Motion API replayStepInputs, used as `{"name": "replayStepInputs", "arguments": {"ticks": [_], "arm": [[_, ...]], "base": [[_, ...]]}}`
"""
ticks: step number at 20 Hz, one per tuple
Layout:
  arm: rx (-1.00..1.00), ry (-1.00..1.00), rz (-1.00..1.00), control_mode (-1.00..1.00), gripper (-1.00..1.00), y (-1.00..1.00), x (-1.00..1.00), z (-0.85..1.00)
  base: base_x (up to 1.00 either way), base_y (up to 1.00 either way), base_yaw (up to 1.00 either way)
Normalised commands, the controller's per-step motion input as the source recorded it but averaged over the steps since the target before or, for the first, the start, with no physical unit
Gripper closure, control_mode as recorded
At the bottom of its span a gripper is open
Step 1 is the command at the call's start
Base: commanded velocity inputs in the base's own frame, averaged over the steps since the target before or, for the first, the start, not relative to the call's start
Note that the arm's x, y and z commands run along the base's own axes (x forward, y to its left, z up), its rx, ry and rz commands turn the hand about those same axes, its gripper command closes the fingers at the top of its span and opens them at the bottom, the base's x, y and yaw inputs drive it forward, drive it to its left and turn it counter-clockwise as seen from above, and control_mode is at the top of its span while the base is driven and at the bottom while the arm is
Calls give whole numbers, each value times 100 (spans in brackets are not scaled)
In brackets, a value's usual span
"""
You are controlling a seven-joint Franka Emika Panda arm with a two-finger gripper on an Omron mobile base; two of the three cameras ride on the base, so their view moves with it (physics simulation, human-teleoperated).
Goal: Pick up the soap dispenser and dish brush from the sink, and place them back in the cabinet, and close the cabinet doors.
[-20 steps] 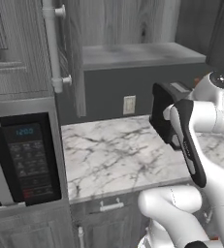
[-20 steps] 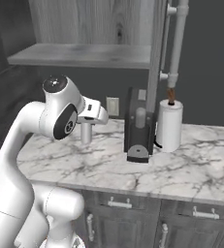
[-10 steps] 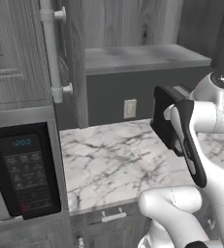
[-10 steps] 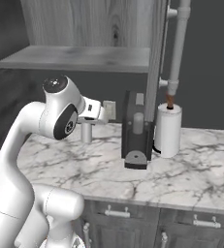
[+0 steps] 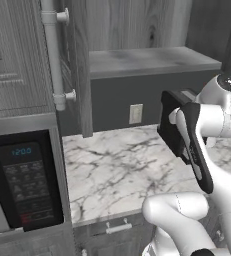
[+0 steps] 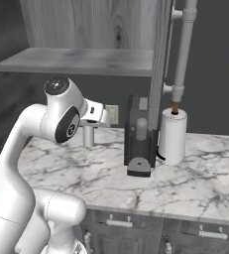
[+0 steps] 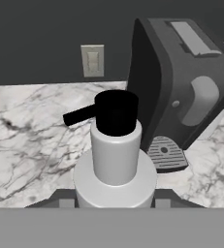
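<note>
**Desk:** What's the setting?

**Photographer:** A marble counter (image 5: 117, 170) under a grey woodgrain cabinet (image 6: 86, 30), its grey shelf (image 6: 81, 60) across the upper middle of the right base view. The gripper (image 6: 88, 130) sits left of centre there, clamped on the soap dispenser (image 7: 114, 160). In the hand view the bottle fills the lower centre, dark pump top upward and spout pointing left.

**Desk:** And the move?

**Photographer:** By my reading it is carrying the bottle to the shelf. It should go up upright, clear the shelf's front lip first, then slide inward and set down flat before letting go.

**Desk:** Any obstacles?

**Photographer:** A black coffee machine (image 6: 140, 136) stands just right of the bottle, with a white cylinder (image 6: 172, 135) beyond it. An open cabinet door (image 5: 79, 65) with its white bar handle (image 5: 54, 52) hangs at upper left of the left base view, above the microwave (image 5: 24, 185). Open room lies straight up, with bare shelf above.
</note>
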Motion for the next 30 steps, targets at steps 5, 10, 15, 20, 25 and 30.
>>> {"name": "replayStepInputs", "arguments": {"ticks": [5, 10, 15, 20, 25, 30], "arm": [[0, 0, 0, 100, 100, 0, 0, 0], [0, -1, 0, -100, 100, 0, 0, 3], [0, -9, 0, -100, 100, 1, 0, 43], [0, -11, 0, -100, 100, 7, 0, 51], [0, -13, 0, -100, 100, 0, 0, 56], [0, -14, 0, -100, 100, 0, 0, 58]], "base": [[0, 0, 1], [0, 0, 0], [0, 0, 0], [0, 0, 0], [0, 0, 0], [0, 0, 0]]}}
